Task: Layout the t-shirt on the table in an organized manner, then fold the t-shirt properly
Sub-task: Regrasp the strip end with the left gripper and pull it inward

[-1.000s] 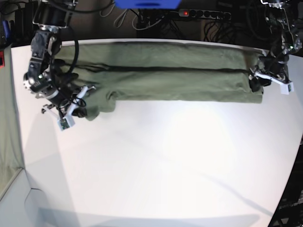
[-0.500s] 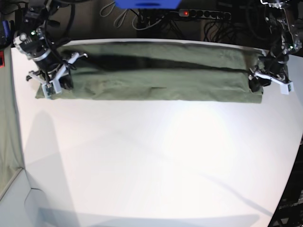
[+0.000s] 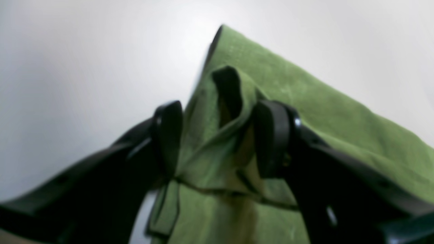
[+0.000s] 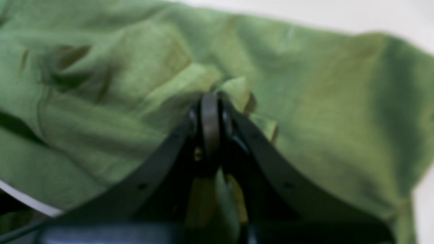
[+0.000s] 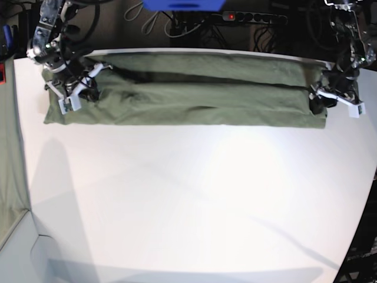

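Observation:
The olive-green t-shirt (image 5: 200, 97) lies as a long folded band across the far side of the white table (image 5: 188, 194). My right gripper (image 5: 79, 88) is over the band's left end. In the right wrist view that gripper (image 4: 211, 101) is shut, with a small bunch of the t-shirt (image 4: 305, 84) pinched at its tips. My left gripper (image 5: 318, 99) sits at the band's right end. In the left wrist view its fingers (image 3: 168, 135) stand partly apart around a thick upright fold of the t-shirt (image 3: 305, 112), which fills the gap between them.
Behind the table run a power strip (image 5: 253, 17) with a red light, cables, and a blue object (image 5: 182, 5). A green cloth strip (image 5: 10, 177) hangs at the left edge. The table's edge curves in at the right (image 5: 359, 224).
My right gripper carried the shirt's left end from the nearer side up to the far left, straightening the band, then shifted slightly right. The left arm has not moved.

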